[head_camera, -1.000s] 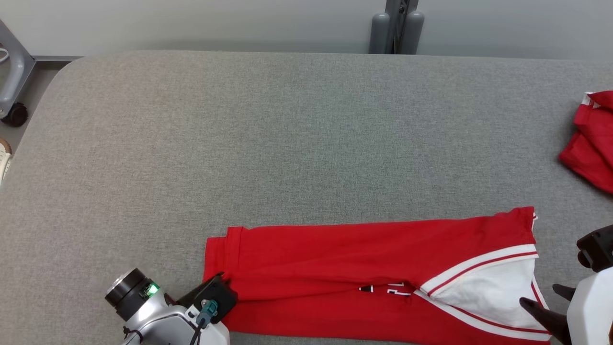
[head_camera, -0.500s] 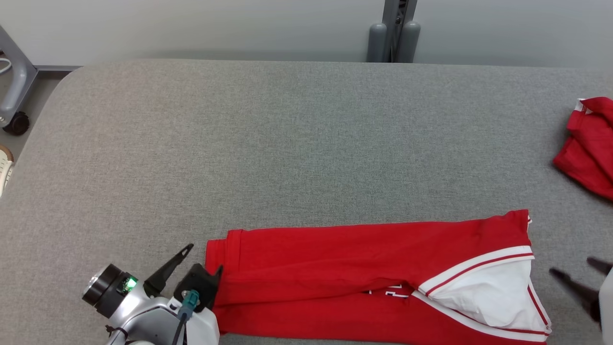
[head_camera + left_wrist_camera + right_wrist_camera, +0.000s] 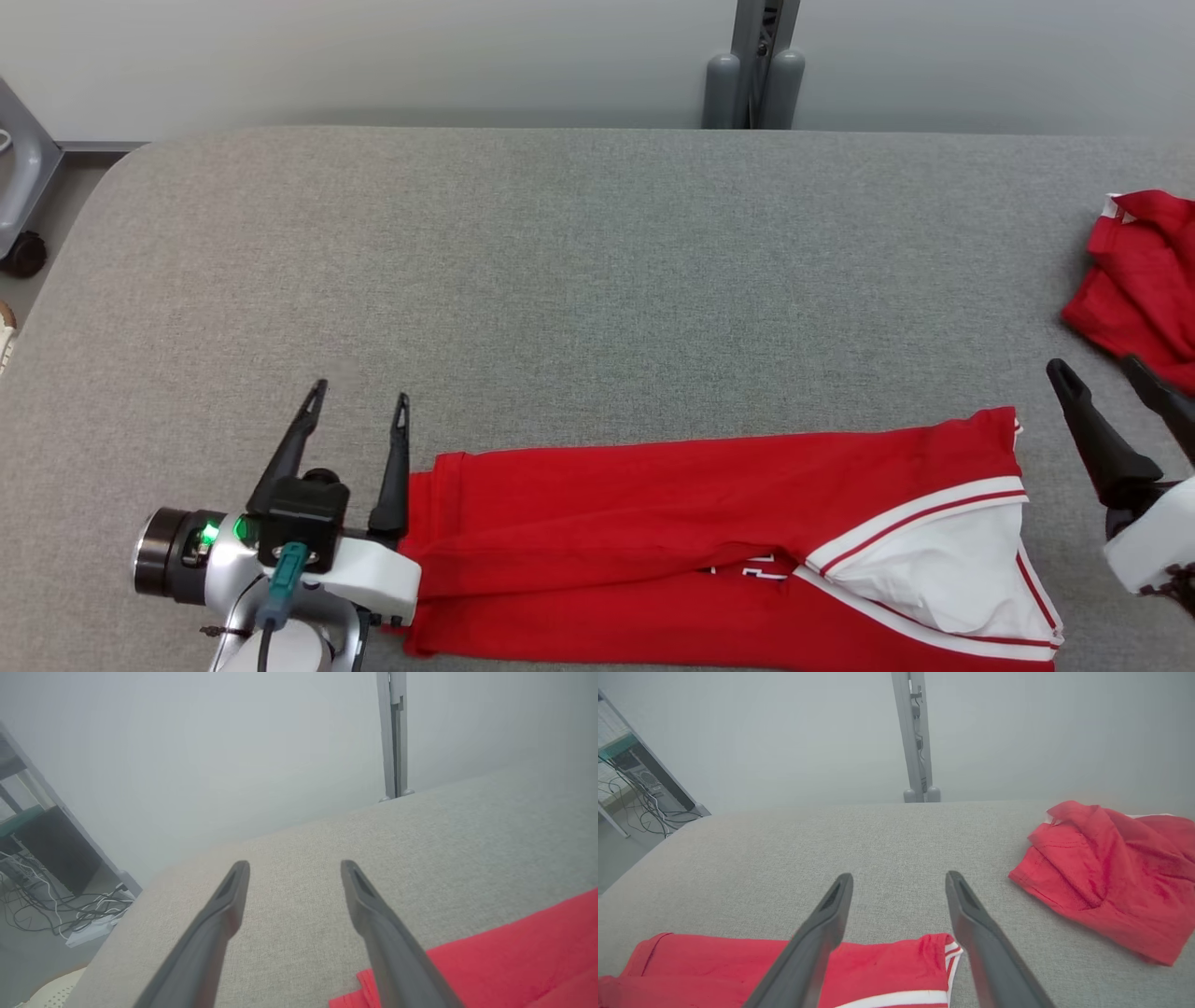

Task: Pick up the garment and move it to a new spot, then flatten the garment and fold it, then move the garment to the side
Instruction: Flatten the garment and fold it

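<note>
Left end effector (image 3: 361,390) wide, released garment (image 3: 709,523) | right end effector (image 3: 1092,364) wide, lifted clear

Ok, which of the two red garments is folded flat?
The long garment with white trim at the near edge; the red heap at right lies crumpled.

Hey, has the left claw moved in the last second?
Yes. The left claw has let go of the red garment's left end and now stands open just left of that edge, fingers pointing toward the table's far side.
</note>
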